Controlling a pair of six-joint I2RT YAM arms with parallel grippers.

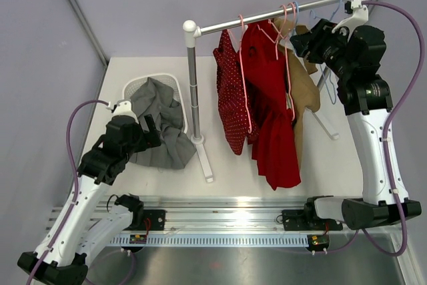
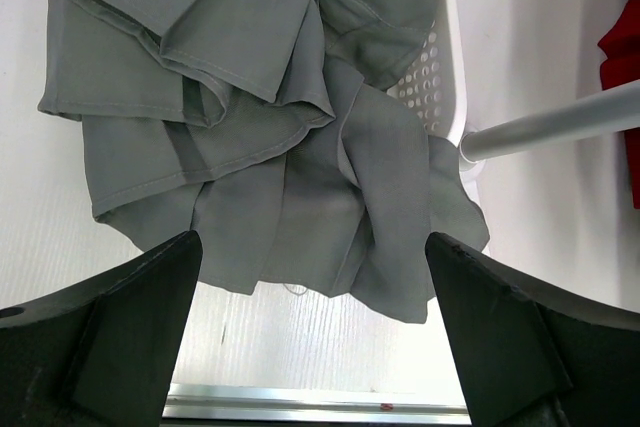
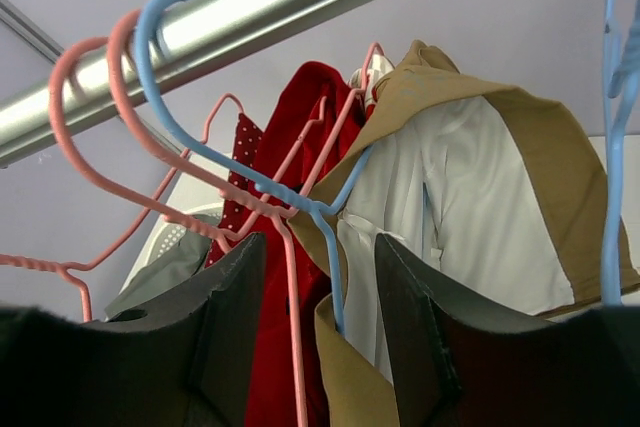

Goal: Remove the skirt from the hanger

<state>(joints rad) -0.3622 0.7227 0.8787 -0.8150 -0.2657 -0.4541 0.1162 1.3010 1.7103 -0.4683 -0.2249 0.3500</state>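
A tan garment with a white lining (image 1: 307,91) hangs on a blue hanger (image 3: 333,278) on the rail (image 1: 280,15), behind a red garment (image 1: 270,118) and a red polka-dot one (image 1: 230,98) on pink hangers (image 3: 293,303). My right gripper (image 1: 299,39) is up at the rail. In the right wrist view it (image 3: 320,317) is open, with the blue hanger's neck, a pink hanger wire and the tan garment's (image 3: 560,157) top edge between its jaws. My left gripper (image 1: 150,128) is open and empty over a crumpled grey garment (image 2: 250,147).
The grey garment (image 1: 163,131) spills out of a white perforated basket (image 1: 163,79) onto the table at the left. The rack's post and foot (image 1: 195,98) stand between the basket and the hanging clothes. An empty blue hanger (image 1: 331,51) hangs at the rail's right end.
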